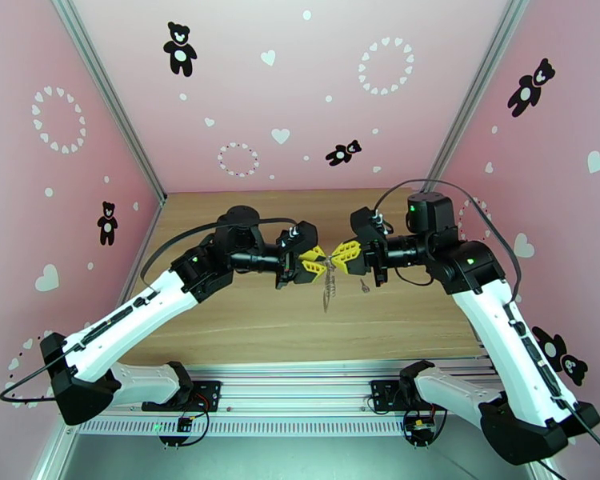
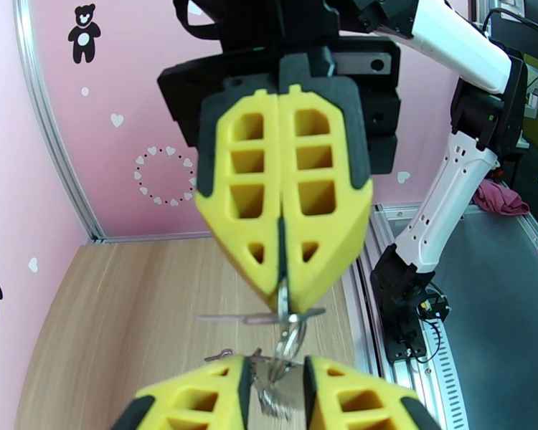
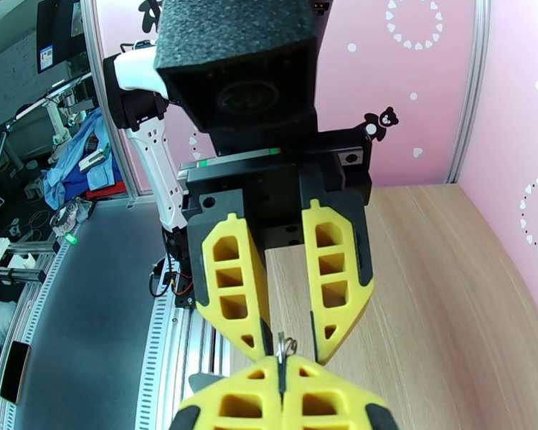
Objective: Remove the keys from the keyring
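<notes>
No legible text, labels, brands, numbers or signs; any print too small, blurred to read.

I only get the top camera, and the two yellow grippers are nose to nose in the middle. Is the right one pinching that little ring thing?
Observer: Yes. The left wrist camera looks straight at the right gripper. Its fingers are pressed flat together, with the top of the keyring nipped at their tips.
Operator: Is the left one squeezing it too?
Observer: The right wrist camera shows the left gripper with its fingers apart, one on each side of the keyring. I cannot tell whether they touch it.
</notes>
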You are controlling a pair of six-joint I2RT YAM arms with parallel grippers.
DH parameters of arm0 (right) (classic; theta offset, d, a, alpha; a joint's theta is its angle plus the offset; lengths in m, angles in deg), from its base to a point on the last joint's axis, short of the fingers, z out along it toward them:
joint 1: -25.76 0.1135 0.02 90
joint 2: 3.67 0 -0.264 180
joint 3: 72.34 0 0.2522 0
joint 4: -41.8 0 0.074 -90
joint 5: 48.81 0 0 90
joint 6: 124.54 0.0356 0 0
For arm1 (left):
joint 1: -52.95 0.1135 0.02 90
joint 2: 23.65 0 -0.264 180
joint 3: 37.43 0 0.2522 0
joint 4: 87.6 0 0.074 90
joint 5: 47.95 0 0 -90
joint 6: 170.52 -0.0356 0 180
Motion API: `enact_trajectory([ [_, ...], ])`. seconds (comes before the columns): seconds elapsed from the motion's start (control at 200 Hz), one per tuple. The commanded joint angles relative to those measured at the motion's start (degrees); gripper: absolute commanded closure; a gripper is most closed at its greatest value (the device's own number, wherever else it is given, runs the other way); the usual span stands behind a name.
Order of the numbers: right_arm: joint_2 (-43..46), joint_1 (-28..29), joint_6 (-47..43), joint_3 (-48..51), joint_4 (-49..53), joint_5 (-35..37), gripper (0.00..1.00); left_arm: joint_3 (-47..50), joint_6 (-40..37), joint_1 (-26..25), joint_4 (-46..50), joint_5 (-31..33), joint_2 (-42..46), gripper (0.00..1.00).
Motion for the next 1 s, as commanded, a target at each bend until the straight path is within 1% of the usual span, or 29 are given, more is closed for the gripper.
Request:
enact_trajectory([
  [0.0,-0.6,0.2,-0.8,-1.3,0.4,-1.9,1.00,-0.6,0.0,0.7,-2.1,-1.2,0.0,0.73],
  [0.165,-0.9,0.2,-0.6,-1.4,-0.1,-2.3,1.00,-2.1,0.4,0.7,-1.3,-5.3,-2.0,0.74],
  [0.275,-0.9,0.2,-0.7,-1.4,-0.1,-2.0,1.00,-2.5,0.2,0.7,-0.7,-6.3,-2.9,0.79],
  [0.355,-0.7,0.2,-0.6,-1.4,-0.1,-1.9,1.00,-2.4,0.2,0.7,-0.6,-6.2,-3.0,0.80],
  [0.531,-0.4,0.2,-0.9,-1.1,0.3,-0.7,1.00,-1.9,-0.4,0.7,-0.3,-4.5,-2.1,0.87],
  [0.606,0.1,0.0,-0.5,-1.0,-0.4,0.0,1.00,-1.3,-0.6,0.7,-0.2,-3.5,-1.6,0.91],
  [0.716,0.8,-0.1,0.1,-0.7,-1.4,0.4,1.00,-0.4,-0.4,0.7,-0.2,-2.5,-0.4,0.94],
  [0.846,2.4,-0.5,1.2,1.0,-3.3,1.0,1.00,1.1,0.3,0.8,-1.0,-1.8,1.3,0.99],
  [0.996,4.1,-0.8,2.5,3.2,-5.4,2.0,1.00,2.5,1.4,0.9,-2.2,-0.7,3.2,1.00],
])
